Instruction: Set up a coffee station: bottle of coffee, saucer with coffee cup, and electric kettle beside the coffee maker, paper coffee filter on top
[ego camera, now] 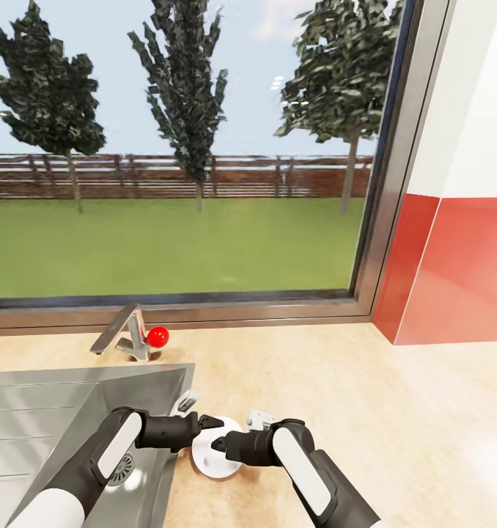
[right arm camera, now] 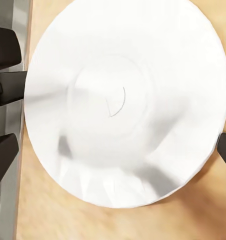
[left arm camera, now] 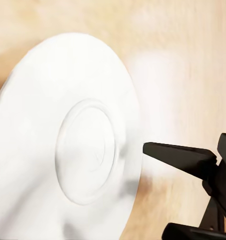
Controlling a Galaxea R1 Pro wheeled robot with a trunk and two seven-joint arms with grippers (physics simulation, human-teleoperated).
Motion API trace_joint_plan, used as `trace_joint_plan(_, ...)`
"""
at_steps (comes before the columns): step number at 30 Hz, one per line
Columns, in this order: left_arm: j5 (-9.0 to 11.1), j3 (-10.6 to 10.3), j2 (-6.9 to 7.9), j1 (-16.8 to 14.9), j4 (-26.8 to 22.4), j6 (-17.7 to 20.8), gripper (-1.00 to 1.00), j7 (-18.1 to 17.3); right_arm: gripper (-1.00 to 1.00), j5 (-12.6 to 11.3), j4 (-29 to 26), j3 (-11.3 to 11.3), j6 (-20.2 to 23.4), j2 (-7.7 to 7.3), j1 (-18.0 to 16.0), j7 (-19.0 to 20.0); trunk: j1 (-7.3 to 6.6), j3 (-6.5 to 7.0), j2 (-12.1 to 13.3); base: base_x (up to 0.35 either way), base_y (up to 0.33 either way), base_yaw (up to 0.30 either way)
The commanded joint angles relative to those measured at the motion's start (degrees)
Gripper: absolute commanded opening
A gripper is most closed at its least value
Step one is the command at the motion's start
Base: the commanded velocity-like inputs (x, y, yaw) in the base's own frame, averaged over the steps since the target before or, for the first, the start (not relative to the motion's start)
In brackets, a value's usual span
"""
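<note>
From the head view, nearest the camera are the two arms, their black wrists meeting over a white saucer (ego camera: 218, 458) that lies flat on the pale wooden counter (ego camera: 395, 411), just beside the steel sink (ego camera: 50, 411). The left gripper (ego camera: 204, 425) reaches in from the sink side and the right gripper (ego camera: 221, 444) from the other; both tips hang over the saucer's rim, but whether either touches it I cannot tell from here. Behind stand a tap (ego camera: 120, 334) with a red knob (ego camera: 157, 336), a wide window (ego camera: 182, 147) onto grass and trees, and a red-and-white wall (ego camera: 454, 264) at the right.

In the left wrist view the saucer (left arm camera: 68, 145) lies flat on the wood with its ringed centre bare. Two dark fingers (left arm camera: 180, 157) stand apart just off its edge — the pincer looks open and holds nothing.

In the right wrist view the saucer (right arm camera: 125, 100) sits between the dark tips at either side; one finger (right arm camera: 225, 150) lies at its rim and the sink edge (right arm camera: 10, 125) runs alongside. The jaws seem spread wide around the plate, not yet closed on it.

To do this well, I judge one pincer should take the rim squarely — a thin, slick plate slips easily — while the other backs off. It should lift level and stay clear of the sink's lip.
</note>
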Motion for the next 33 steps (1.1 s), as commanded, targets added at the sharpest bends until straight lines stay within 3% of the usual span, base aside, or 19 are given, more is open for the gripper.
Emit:
trace_joint_plan(1,-0.51,-0.14,0.04,-0.01,0.02,0.06,1.00,-0.27,1.00,-0.61,-0.04,0.06,0.04,0.00,-0.03,-0.59,0.03,-0.03,-0.04,0.000,0.000,0.000)
trace_joint_plan(33,-0.56,-0.22,0.11,-0.01,0.11,0.48,1.00,-0.37,1.00,-0.61,-0.04,0.06,0.04,0.00,-0.03,-0.59,0.03,-0.03,-0.04,0.000,0.000,0.000)
